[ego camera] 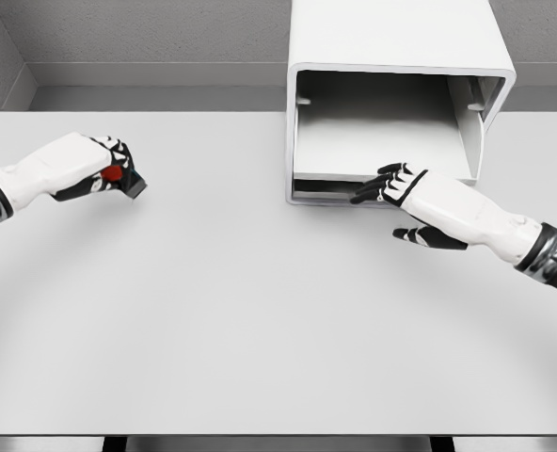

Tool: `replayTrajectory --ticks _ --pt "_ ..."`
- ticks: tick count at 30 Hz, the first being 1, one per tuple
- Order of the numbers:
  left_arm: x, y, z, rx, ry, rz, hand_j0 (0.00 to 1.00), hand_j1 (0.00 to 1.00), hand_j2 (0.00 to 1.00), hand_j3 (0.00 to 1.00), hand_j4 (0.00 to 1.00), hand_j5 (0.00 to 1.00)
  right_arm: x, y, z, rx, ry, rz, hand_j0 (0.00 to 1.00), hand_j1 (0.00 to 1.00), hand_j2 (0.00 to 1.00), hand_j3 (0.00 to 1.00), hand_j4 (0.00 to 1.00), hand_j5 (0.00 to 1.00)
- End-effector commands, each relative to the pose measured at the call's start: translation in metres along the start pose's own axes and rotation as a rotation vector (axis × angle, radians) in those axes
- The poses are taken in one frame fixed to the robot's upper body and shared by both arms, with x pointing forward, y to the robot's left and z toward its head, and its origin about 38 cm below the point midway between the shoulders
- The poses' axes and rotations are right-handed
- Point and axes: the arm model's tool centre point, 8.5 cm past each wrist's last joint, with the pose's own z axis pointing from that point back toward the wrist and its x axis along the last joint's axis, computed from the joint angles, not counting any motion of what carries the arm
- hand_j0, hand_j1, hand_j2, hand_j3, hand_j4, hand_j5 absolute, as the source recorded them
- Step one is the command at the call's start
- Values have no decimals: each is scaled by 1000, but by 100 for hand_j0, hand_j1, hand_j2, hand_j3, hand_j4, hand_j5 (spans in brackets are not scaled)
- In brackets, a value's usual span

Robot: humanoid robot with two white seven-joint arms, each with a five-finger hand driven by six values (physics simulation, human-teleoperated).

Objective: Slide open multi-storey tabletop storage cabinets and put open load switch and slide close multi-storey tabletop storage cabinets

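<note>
- Fingers [384, 185] of the right hand [420, 193], right of centre in the frame, are stretched forward and slightly fanned, holding nothing; their tips reach the front edge of the bottom drawer [335, 180] of the cabinet [391, 42] and seem to touch it, though contact cannot be confirmed.
- Left hand [95, 168], at the left edge of the frame, has its fingers curled around the switch [120, 177], a small dark block with a red knob, held just above the table [260, 320].
- Upper centre-right holds the cabinet, a white box whose front looks open, showing a pale inner tray and the low drawer edge.
- Judging from this, the opening step is in hand: the drawer looks barely out, if at all, and the switch waits well apart from it.
- Next, I would expect the right fingers to need a hook on the drawer lip and a straight pull toward the bottom of the frame, making room for the left hand to carry the switch across.
</note>
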Motion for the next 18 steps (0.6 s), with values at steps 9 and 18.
replayTrajectory --ticks 9,18 --pt "17 10 8 47 -33 -26 29 29 29 29 29 29 -5 -12 17 -18 29 12 82 82 82 82 82 82" --pt "29 16 11 70 -58 -50 29 29 29 29 29 29 -7 -24 16 -57 24 11 79 79 79 79 79 79"
